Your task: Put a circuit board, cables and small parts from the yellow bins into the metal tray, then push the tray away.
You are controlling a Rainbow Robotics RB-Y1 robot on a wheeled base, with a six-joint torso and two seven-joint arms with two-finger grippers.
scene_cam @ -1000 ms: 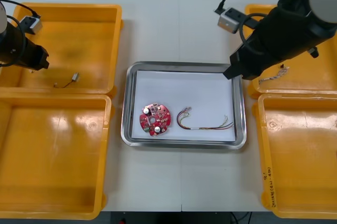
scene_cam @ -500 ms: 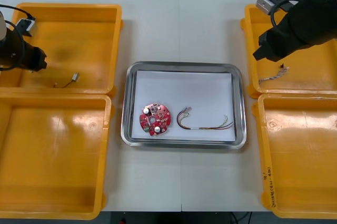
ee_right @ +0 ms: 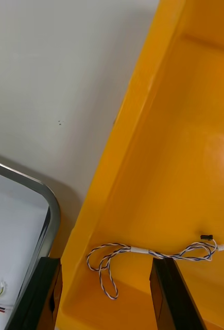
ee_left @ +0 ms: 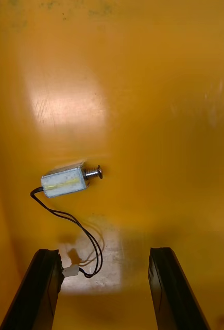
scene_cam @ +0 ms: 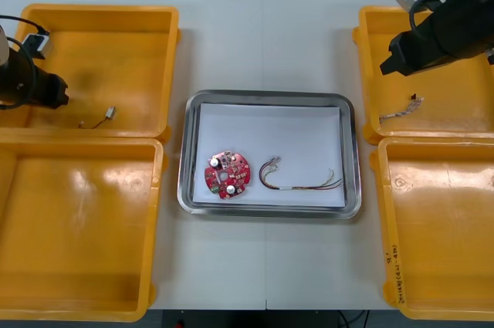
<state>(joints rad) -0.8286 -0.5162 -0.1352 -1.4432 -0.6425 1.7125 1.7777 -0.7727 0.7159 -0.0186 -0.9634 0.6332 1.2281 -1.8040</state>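
1. Once past the near yellow bins (scene_cam: pixel 158 228), come to the metal tray (scene_cam: pixel 268 97) between the bin pairs: already holding the round red circuit board (scene_cam: pixel 228 176) and, just beside it but apart, the red and yellow cable (scene_cam: pixel 297 180).
2. Farther out, over the far left yellow bin (scene_cam: pixel 100 11): left gripper (ee_left: pixel 104 251) spread wide, gripping nothing. Small metal part (ee_left: pixel 65 181) lying on the bin floor ahead of the fingers (ee_left: pixel 45 289), thin black leads trailing back toward one of them. Likely trouble: closing on the leads alone, leaving the part to dangle, swing and slip off on the way across.
3. Equally far on the right: right gripper (ee_right: pixel 106 260) wide apart too, empty, straddling the inner wall of the far right yellow bin (ee_right: pixel 142 129). Twisted blue and white cable (ee_right: pixel 148 253) running from that wall's foot out across the bin floor. Probable hazard: dropping straight down and jamming a finger on the wall, or pinching one loop and shedding it short of the tray.
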